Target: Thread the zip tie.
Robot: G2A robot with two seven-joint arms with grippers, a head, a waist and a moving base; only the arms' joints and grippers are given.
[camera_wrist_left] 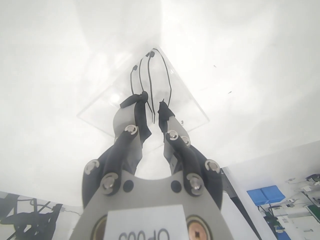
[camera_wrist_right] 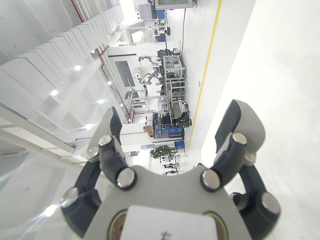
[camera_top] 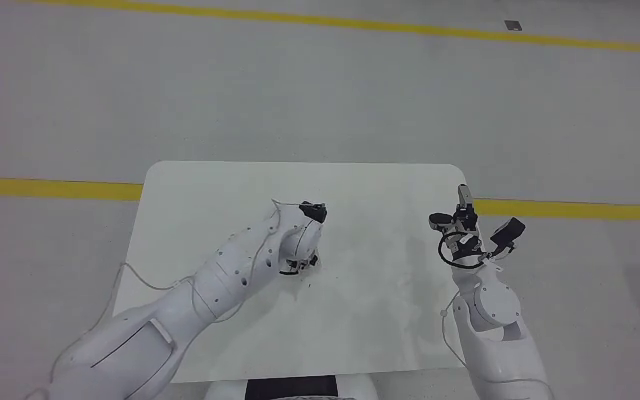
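Bent low over the middle of the white counter [camera_top: 380, 200], the left tool [camera_wrist_left: 151, 103] points its black-wrapped fingers [camera_wrist_left: 140, 116] down at a clear square sheet [camera_wrist_left: 190, 106] lying flat on the surface. The fingers stand a narrow gap apart and clamp nothing. Several black zip ties [camera_wrist_left: 150, 76] lie on the sheet just beyond the tips, their small square heads at the far end from the tool and their thin tails pointing back toward it. One tail runs into the gap between the fingers. A dark lump sits right at one fingertip and the end of another tail comes up to the other; whether either touches cannot be told. In the top view the left tool [camera_top: 300, 265] is over the counter's centre, with the right tool [camera_top: 452, 208] well apart from it at the counter's edge. The right tool [camera_wrist_right: 172, 116] is raised off the counter and turned away from the ties, its fingers [camera_wrist_right: 230, 123] spread wide and nothing between them; beyond them runs a yellow floor line [camera_wrist_right: 210, 48].
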